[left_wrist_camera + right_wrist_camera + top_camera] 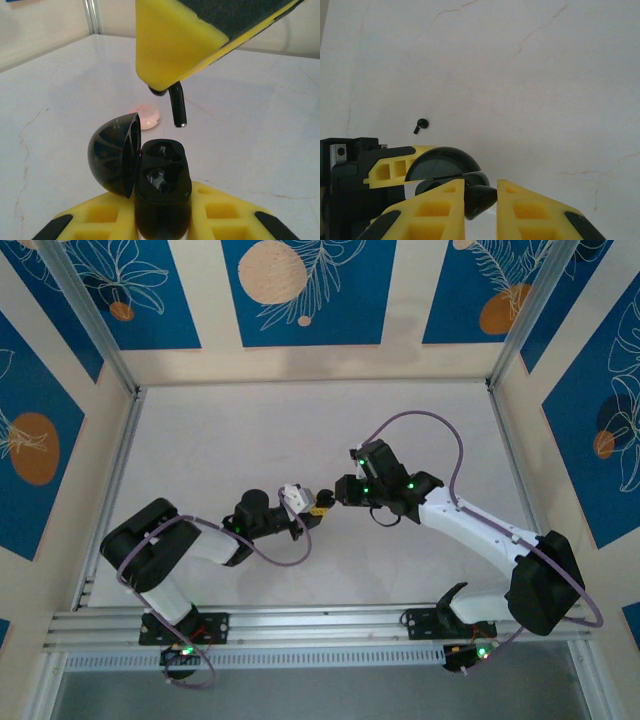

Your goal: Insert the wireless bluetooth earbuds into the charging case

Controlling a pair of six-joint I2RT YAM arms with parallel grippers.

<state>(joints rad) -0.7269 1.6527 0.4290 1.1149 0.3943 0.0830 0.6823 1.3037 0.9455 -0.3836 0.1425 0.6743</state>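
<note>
Nearest the bases, the left gripper (162, 216) is closed narrowly on the lower body of the glossy black plastic charging case (162, 175), holding it upright with its domed lid (112, 155) swung open to the left. Both of its 2 wells look empty (the dark gloss makes this hard to confirm), so I judge 0 of 2 buds seated.

Just above the case, not touching it, hangs 1 tiny black stemmed earbud (177, 107), pinched by its head in the right gripper (480, 200), stem pointing down a little to the right of the wells. Lowering and seating it is what remains, then the same for the other bud.

Farther off, a flat round pale pink disc (146, 116) lies on the white marble-look table (250, 125), and a second tiny dark stemmed bud (421, 124) lies apart on the surface.

The left arm folds back from the near left and reaches right. The right arm sweeps in from the near right, wrist turned toward the left gripper. They meet mid-table.
</note>
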